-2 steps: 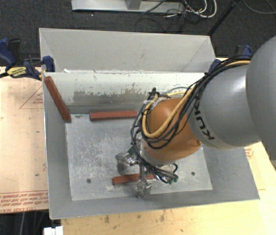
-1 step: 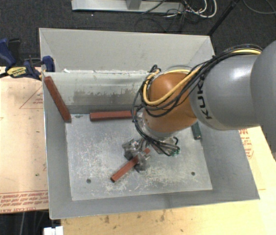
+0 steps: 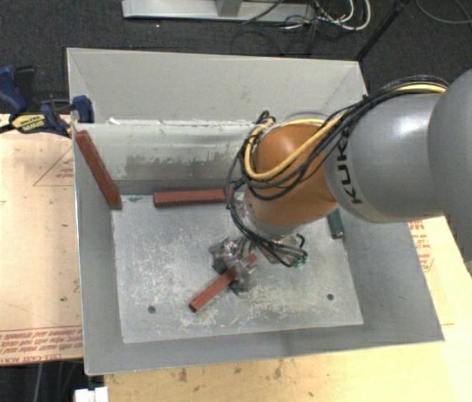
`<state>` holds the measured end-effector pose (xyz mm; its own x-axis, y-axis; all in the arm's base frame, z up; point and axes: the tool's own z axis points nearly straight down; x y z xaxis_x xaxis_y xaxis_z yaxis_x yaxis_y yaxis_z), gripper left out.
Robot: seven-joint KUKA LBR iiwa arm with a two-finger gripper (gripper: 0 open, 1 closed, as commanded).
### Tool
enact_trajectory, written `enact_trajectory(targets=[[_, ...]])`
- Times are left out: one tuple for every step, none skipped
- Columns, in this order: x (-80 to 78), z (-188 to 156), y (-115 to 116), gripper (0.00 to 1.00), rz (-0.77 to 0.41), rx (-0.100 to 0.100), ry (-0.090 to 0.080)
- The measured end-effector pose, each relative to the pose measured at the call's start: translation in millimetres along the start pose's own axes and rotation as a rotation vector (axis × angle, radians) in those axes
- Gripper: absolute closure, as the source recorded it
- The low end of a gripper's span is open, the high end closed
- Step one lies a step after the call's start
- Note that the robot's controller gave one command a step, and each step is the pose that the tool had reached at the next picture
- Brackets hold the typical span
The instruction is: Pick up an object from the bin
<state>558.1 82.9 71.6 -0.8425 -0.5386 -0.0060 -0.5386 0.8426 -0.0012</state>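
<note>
My gripper (image 3: 234, 271) is low over the middle of the bin floor, under the orange wrist cover. Its two grey fingers stand on either side of the upper right end of a short red-brown wooden stick (image 3: 208, 295), shut on it. That stick runs slantwise down to the left, and its lower end lies on or just above the floor. A short part of the stick shows beyond the fingers, at their upper right.
A second red-brown stick (image 3: 187, 198) lies flat by the back wall. A longer red-brown stick (image 3: 97, 170) leans along the left wall. A small dark grey piece (image 3: 335, 224) shows just right of the arm. The arm covers the bin's right middle.
</note>
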Motion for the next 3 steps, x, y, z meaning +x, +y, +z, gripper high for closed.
enact_trajectory(targets=[[3.4,-6.3,0.4,1.00,-0.008,-0.004,0.005],[14.1,-38.8,0.5,1.00,-0.087,0.001,-0.001],[9.7,-161.8,4.8,1.00,-0.106,-0.002,0.002]])
